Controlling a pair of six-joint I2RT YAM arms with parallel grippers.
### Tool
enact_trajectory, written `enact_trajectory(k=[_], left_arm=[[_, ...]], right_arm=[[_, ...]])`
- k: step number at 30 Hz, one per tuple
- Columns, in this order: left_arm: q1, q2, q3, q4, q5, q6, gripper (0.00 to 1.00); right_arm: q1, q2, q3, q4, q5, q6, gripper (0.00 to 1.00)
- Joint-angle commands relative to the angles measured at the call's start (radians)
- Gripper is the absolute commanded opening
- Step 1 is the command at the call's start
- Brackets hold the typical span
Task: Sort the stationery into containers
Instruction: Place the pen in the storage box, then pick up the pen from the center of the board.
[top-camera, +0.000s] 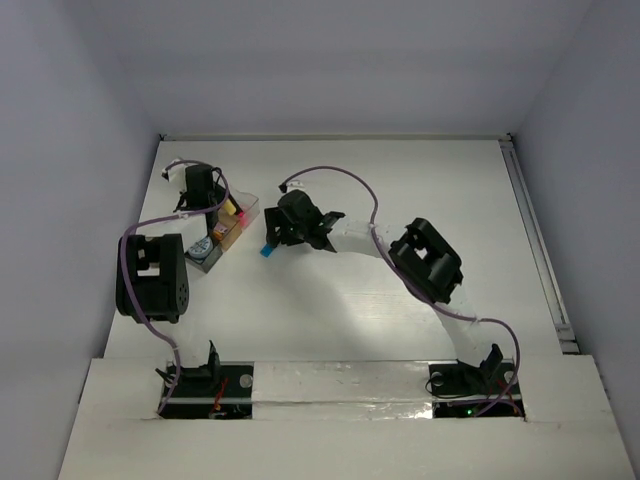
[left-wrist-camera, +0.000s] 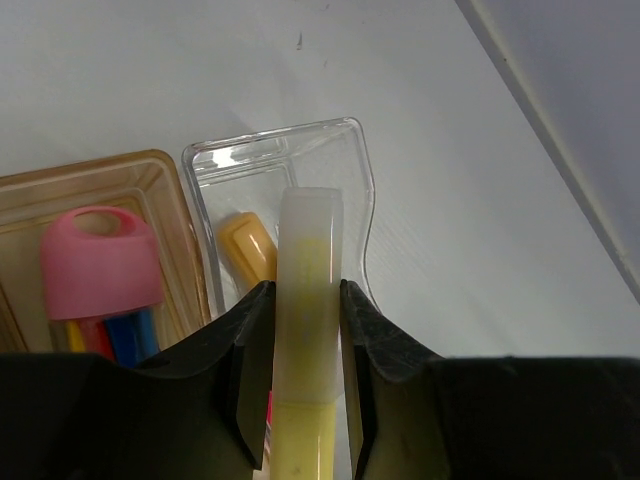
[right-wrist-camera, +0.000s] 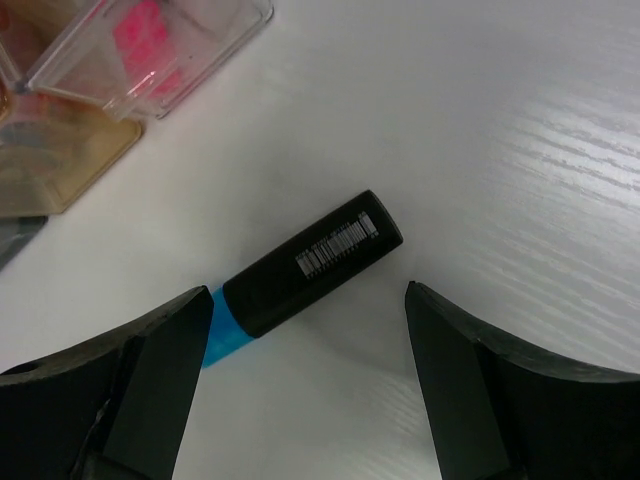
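The left gripper (left-wrist-camera: 303, 295) clamps the yellow highlighter (left-wrist-camera: 310, 250) above the clear box (left-wrist-camera: 340, 132) at far left; released off-centre, it could catch the rim. The right gripper (right-wrist-camera: 308, 298) gapes wide around the blue highlighter (right-wrist-camera: 315, 255) lying on the table (right-wrist-camera: 520, 120), which may roll if nudged.

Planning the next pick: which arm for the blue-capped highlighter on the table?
Right. The right gripper hangs open with the blue-capped highlighter lying between its fingers; the left gripper is shut on a yellow highlighter above the clear box.
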Motion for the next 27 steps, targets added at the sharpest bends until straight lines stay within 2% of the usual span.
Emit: enact_trajectory(k=[1, 6, 9, 13, 20, 23, 27], left_arm=[[0.001, -0.003, -0.009, 0.07, 0.0, -0.018, 0.07], [0.001, 0.002, -0.015, 0.081, 0.008, -0.018, 0.23], [0.001, -0.003, -0.02, 0.084, 0.003, -0.016, 0.36], [0.001, -0.004, -0.02, 0.081, 0.005, -0.016, 0.45], [0.001, -0.039, -0.033, 0.075, 0.006, -0.03, 0.45], [-0.009, -0.108, -0.043, 0.078, 0.017, -0.041, 0.43], [-0.039, -0.296, -0.047, 0.061, 0.026, -0.029, 0.42]], right_arm=[[0.007, 0.036, 0.06, -0.058, 0.029, -0.005, 0.84], [0.016, 0.08, 0.103, -0.084, 0.055, -0.012, 0.84], [0.025, 0.091, 0.105, -0.088, 0.078, -0.029, 0.81], [0.036, 0.113, 0.125, -0.114, 0.118, -0.072, 0.77], [0.045, 0.122, 0.123, -0.136, 0.143, -0.123, 0.73], [0.045, 0.151, 0.175, -0.181, 0.127, -0.135, 0.76], [0.045, 0.192, 0.226, -0.219, 0.126, -0.143, 0.81]])
